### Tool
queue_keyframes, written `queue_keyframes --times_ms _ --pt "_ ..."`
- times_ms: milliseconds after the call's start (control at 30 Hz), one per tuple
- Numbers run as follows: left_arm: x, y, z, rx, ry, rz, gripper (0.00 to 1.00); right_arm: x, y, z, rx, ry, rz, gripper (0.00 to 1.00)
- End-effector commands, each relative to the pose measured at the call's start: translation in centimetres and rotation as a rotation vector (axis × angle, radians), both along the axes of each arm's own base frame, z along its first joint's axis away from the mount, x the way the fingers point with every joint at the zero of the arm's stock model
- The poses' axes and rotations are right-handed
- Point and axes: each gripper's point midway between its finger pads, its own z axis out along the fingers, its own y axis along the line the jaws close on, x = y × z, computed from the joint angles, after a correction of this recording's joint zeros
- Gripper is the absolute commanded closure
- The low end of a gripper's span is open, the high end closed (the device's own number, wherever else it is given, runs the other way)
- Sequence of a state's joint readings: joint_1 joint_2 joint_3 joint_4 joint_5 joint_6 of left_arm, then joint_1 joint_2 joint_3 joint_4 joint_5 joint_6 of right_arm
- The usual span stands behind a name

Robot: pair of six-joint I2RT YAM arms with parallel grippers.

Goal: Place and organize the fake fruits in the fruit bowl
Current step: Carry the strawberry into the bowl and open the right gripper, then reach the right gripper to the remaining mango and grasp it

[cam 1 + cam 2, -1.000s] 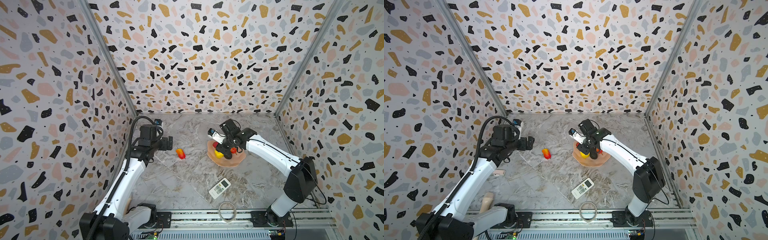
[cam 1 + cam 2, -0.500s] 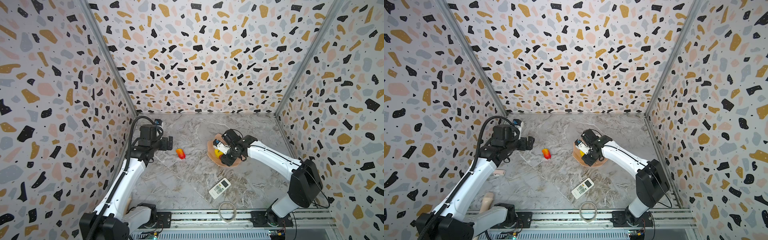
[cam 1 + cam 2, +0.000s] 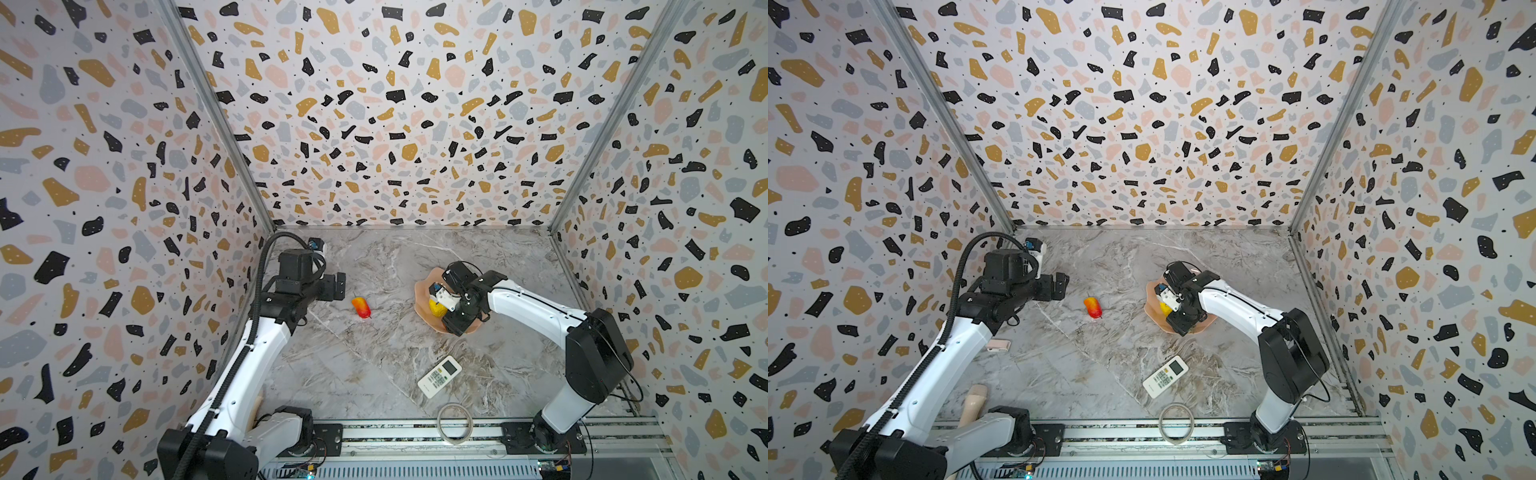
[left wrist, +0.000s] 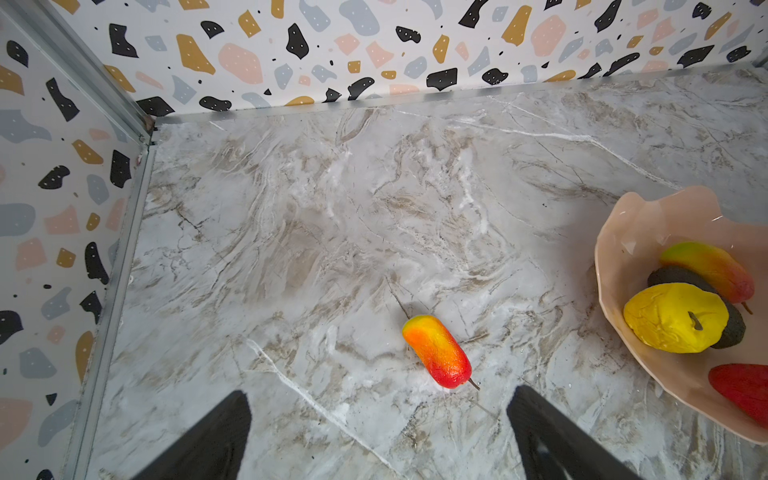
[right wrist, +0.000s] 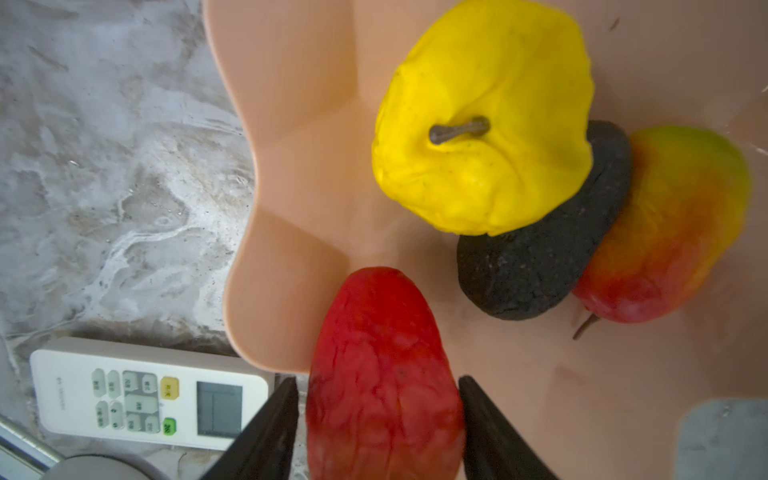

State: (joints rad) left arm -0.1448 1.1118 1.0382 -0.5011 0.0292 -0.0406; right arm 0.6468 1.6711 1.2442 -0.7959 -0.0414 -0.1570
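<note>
Strawberry between right pincer jaws, in bowl; grip unclear. Left pincer wide.

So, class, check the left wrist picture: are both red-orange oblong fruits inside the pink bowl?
No: one oblong fruit lies in the bowl, but the other oblong fruit lies on the marble table, apart from it.

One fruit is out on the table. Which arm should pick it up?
Left. The left gripper is open and empty, facing the orange-red fruit on the table close ahead. The right gripper is busy across at the bowl, straddling the strawberry.
</note>
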Motion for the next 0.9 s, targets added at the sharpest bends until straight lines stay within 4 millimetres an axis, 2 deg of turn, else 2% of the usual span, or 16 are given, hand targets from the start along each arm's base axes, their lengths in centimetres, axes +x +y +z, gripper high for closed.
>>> queue_keyframes --times_ms 0,167,267,400,500,600,700,867 --pt "0.0 0.0 0.3 -0.009 -0.021 -0.004 0.00 0.1 -0.5 0.3 -0.007 -0.003 -0.023 0.34" --pt "0.0 0.0 0.2 -0.009 -0.017 -0.004 0.00 0.4 -0.7 0.4 -0.010 -0.017 -0.031 0.27" --pt "0.0 0.0 0.2 -0.010 -0.016 -0.005 0.01 0.7 -0.7 1.3 -0.009 -0.040 -0.035 0.23" --pt "0.1 0.0 0.1 -0.009 -0.014 -0.005 0.00 1.2 -0.5 3.9 0.012 -0.096 -0.040 0.16" --pt "0.1 0.0 0.1 -0.009 -0.013 -0.004 0.00 1.5 0.7 6.6 0.048 -0.160 -0.024 0.09" --pt "0.1 0.0 0.2 -0.009 -0.014 -0.004 0.01 1.7 3.3 9.0 0.096 -0.221 0.028 0.00" --pt "0.1 0.0 0.2 -0.007 -0.013 -0.003 0.00 2.0 6.8 10.4 0.154 -0.265 0.090 0.01" --pt "0.1 0.1 0.1 -0.005 -0.014 0.000 0.00 3.6 14.1 10.7 0.253 -0.311 0.159 0.01"
